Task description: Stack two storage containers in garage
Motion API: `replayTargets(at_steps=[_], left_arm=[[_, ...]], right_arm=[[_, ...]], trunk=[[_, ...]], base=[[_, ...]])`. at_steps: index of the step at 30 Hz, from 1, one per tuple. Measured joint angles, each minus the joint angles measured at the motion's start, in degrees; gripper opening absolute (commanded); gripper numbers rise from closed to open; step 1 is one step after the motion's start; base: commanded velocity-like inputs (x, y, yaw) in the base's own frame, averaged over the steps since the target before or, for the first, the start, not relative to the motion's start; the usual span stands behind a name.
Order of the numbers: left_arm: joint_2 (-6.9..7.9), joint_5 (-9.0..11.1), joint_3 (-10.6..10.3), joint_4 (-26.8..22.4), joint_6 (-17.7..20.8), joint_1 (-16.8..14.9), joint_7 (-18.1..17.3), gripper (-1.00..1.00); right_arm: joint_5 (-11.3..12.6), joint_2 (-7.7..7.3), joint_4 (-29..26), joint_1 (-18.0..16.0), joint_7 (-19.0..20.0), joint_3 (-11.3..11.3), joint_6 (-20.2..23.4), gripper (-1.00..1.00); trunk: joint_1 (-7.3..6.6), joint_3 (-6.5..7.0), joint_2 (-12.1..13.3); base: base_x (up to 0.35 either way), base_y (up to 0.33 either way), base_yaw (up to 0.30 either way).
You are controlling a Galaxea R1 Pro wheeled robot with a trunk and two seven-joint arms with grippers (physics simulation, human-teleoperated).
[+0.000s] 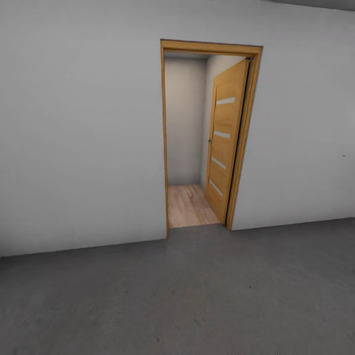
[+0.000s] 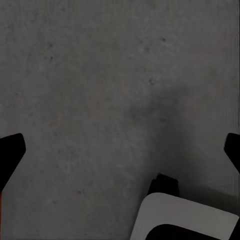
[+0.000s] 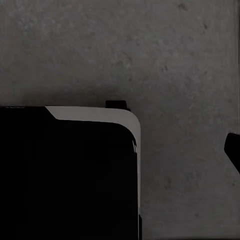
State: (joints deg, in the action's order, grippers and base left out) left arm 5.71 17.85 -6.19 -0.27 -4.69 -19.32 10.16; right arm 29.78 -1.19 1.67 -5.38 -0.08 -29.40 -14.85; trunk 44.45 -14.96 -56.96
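Observation:
The two storage containers are out of view. I am in the garage, facing a grey-white wall (image 1: 79, 148) with dark grey concrete floor (image 1: 197, 296) in front of me. My left gripper (image 2: 120, 150) hangs over the bare concrete floor (image 2: 100, 75), open and empty, its black fingertips (image 2: 10, 152) at the two sides of the left wrist view. My right gripper (image 3: 120, 152) is also over the floor (image 3: 150, 50). One black fingertip (image 3: 233, 150) shows far out at the edge, so it stands open with nothing held.
A doorway with a wood frame (image 1: 164, 138) opens in the wall. Its wood door with pale stripes (image 1: 224, 143) is swung inward. Pale wood-plank flooring (image 1: 190, 207) lies beyond. Part of my white-and-black base shows in the wrist views (image 2: 185, 220) (image 3: 75, 175).

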Motion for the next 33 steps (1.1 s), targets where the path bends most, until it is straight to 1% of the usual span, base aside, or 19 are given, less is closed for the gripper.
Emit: replayTargets(at_steps=[20, 24, 33], left_arm=[[0.00, 0.0, 0.0, 0.0, 0.0, 0.0, 0.0, 1.00], [0.01, 0.0, 0.0, 0.0, 0.0, 0.0, 0.0, 1.00], [0.01, 0.0, 0.0, 0.0, 0.0, 0.0, 0.0, 1.00]], right_arm=[[0.0, 0.10, 0.0, 0.0, 0.0, 0.0, 0.0, 1.00], [0.0, 0.11, 0.0, 0.0, 0.0, 0.0, 0.1, 1.00], [0.0, 0.18, 0.0, 0.0, 0.0, 0.0, 0.1, 1.00]], trunk=[[0.00, 1.29, 0.0], [0.00, 1.43, 0.0], [0.00, 1.47, 0.0]], base=[[0.000, 0.000, -0.222], [0.000, 0.000, -0.085], [0.000, 0.000, -0.010]])
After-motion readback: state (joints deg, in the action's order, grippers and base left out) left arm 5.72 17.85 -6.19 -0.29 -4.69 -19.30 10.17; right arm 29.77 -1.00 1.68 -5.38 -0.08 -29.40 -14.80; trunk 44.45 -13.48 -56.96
